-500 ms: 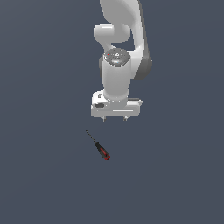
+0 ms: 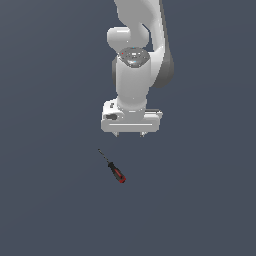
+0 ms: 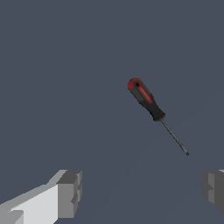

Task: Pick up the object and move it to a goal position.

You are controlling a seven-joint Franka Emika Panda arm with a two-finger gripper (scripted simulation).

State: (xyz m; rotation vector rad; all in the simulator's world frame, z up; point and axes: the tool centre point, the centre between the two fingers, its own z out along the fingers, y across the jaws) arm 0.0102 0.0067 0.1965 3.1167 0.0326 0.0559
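A small screwdriver (image 2: 115, 169) with a red-and-black handle and a thin dark shaft lies flat on the dark grey floor, its shaft pointing up and toward the exterior view's left. It also shows in the wrist view (image 3: 148, 101), lying clear of the fingers. My white gripper (image 2: 130, 134) hangs above and a little to the exterior view's right of it, pointing down. Its jaws stand wide apart and hold nothing. One grey fingertip (image 3: 70, 192) and the other at the frame edge show in the wrist view.
Plain dark grey floor (image 2: 200, 200) lies all around. The white arm (image 2: 135, 65) rises from the gripper to the top of the exterior view.
The gripper has shifted slightly; the screwdriver has not moved.
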